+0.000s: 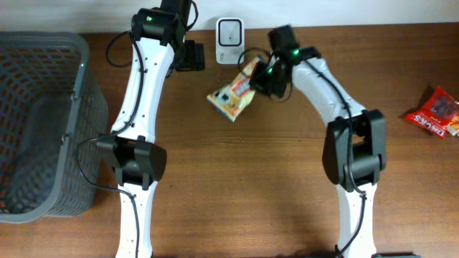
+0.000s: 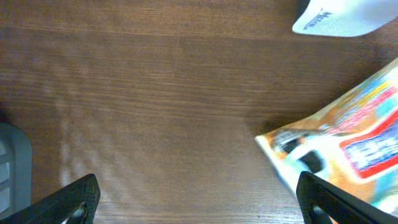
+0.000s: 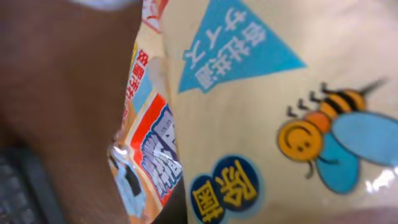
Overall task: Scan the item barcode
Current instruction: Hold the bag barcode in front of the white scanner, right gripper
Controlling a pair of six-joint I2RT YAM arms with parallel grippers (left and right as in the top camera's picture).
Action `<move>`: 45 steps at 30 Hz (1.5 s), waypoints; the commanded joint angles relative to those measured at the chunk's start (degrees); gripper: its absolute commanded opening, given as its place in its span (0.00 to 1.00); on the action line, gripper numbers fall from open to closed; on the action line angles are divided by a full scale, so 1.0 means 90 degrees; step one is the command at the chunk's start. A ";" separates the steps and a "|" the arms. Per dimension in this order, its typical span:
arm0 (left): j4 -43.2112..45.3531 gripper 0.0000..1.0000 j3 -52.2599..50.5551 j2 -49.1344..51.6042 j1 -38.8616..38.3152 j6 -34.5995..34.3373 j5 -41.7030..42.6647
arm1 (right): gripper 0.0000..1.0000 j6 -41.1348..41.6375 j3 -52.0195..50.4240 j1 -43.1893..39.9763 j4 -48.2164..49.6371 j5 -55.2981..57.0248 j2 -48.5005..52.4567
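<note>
Right gripper [image 1: 259, 74] clenched on one end of the yellow packet [image 1: 232, 99]. The packet sits near the white barcode scanner [image 1: 229, 32], likely held there to present its code. Left gripper [image 2: 199, 200] spread wide, empty, beside the packet.

White arm links [image 1: 140, 86], black joints [image 1: 136, 161], green lights [image 1: 150, 17], black cables [image 1: 77, 163]

Yellow-orange pkt [image 1: 231, 99] w/ bee graphic, tilted diag., upper end just below white scanner [image 1: 229, 32].
</note>
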 commanded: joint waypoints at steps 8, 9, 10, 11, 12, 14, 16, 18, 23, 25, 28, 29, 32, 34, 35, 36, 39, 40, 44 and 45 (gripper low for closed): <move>-0.0007 0.99 -0.0022 0.0012 -0.0007 0.0002 -0.0049 | 0.04 -0.0199 0.0585 0.0085 0.2897 -0.0648 -0.0046; -0.0007 0.99 -0.0022 0.0012 -0.0007 0.0002 -0.0049 | 0.04 0.0134 0.0585 0.0172 0.3121 -0.0374 0.0032; -0.0007 0.99 -0.0022 0.0012 -0.0007 0.0005 -0.0049 | 0.04 0.0342 0.0585 0.0236 0.3230 -0.0216 0.0114; -0.0007 0.99 -0.0022 0.0012 -0.0007 0.0002 -0.0046 | 0.04 0.0403 0.0585 0.0301 0.3475 -0.0131 0.0250; -0.0007 0.99 -0.0022 0.0012 -0.0007 0.0002 -0.0046 | 0.04 0.0447 0.0585 0.0350 0.3735 -0.0134 0.0391; -0.0007 0.99 -0.0022 0.0012 -0.0007 0.0002 -0.0049 | 0.04 0.0551 0.0585 0.0372 0.4078 -0.0126 0.0488; -0.0007 0.99 -0.0022 0.0012 -0.0007 0.0002 -0.0049 | 0.04 0.0563 0.0585 0.0367 0.4197 -0.0138 0.0512; -0.0007 0.99 -0.0022 0.0012 -0.0007 0.0005 -0.0049 | 0.04 0.0563 0.0583 0.0364 0.4218 -0.0141 0.0512; -0.0007 0.99 -0.0022 0.0012 -0.0012 0.0002 -0.0049 | 0.04 0.0563 0.0585 0.0364 0.4381 0.0170 0.0852; -0.0007 0.99 -0.0022 0.0012 -0.0012 0.0002 -0.0049 | 0.04 0.0559 0.0585 0.0219 0.4410 -0.0044 0.0988; -0.0007 0.99 -0.0022 0.0012 -0.0010 0.0002 -0.0046 | 0.04 0.0537 0.0585 0.0134 0.4850 -0.0627 0.0988; -0.0007 0.99 -0.0022 0.0012 -0.0007 0.0002 -0.0046 | 0.04 0.0542 0.0588 0.0090 0.5112 -0.0860 0.0988; -0.0007 0.99 -0.0022 0.0012 -0.0012 0.0002 -0.0049 | 0.04 0.0546 0.0787 -0.0160 0.5217 -0.1338 0.0986; -0.0007 0.99 -0.0022 0.0012 -0.0012 0.0002 -0.0049 | 0.04 0.0563 0.0804 -0.0240 0.5178 -0.1430 0.0988; -0.0007 0.99 -0.0022 0.0012 -0.0012 0.0002 -0.0046 | 0.04 0.0534 0.0799 -0.0226 0.4804 -0.1372 0.1056; -0.0007 0.99 -0.0022 0.0012 -0.0012 0.0002 -0.0046 | 0.04 0.0537 0.0792 -0.0206 0.4753 -0.1423 0.1144; -0.0007 0.99 -0.0022 0.0012 -0.0012 0.0002 -0.0046 | 0.04 0.0539 0.0789 -0.0049 0.4643 -0.1574 0.1321; -0.0007 0.99 -0.0022 0.0012 -0.0012 0.0002 -0.0049 | 0.04 0.0537 0.0789 0.0015 0.4646 -0.1603 0.1321; -0.0007 0.99 -0.0022 0.0012 -0.0012 0.0002 -0.0046 | 0.04 0.0204 0.0799 0.0189 0.4719 -0.2033 0.1302; -0.0007 0.99 -0.0022 0.0012 -0.0010 0.0002 -0.0046 | 0.04 0.0202 0.0806 0.0185 0.4719 -0.2140 0.1265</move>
